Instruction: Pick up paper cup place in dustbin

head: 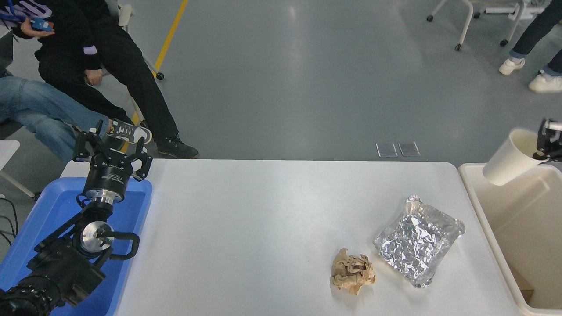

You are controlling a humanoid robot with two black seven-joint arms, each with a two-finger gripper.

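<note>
The white paper cup [509,158] hangs tilted in the air at the right edge of the head view, over the far end of the cream-beige dustbin [483,219]. My right gripper [543,144] is mostly cut off by the right edge; its fingers pinch the cup's rim, one inside and one outside. The dustbin stands against the table's right edge, and its visible floor holds a brown scrap at the near corner. My left arm is parked at the lower left over the blue tray, its gripper [112,142] open.
A crinkled silver foil pouch [419,240] and a crumpled brown paper wad [352,271] lie on the white table [263,228] at the near right. A blue tray [57,210] sits at the left. People sit at the far left; feet show at the far right.
</note>
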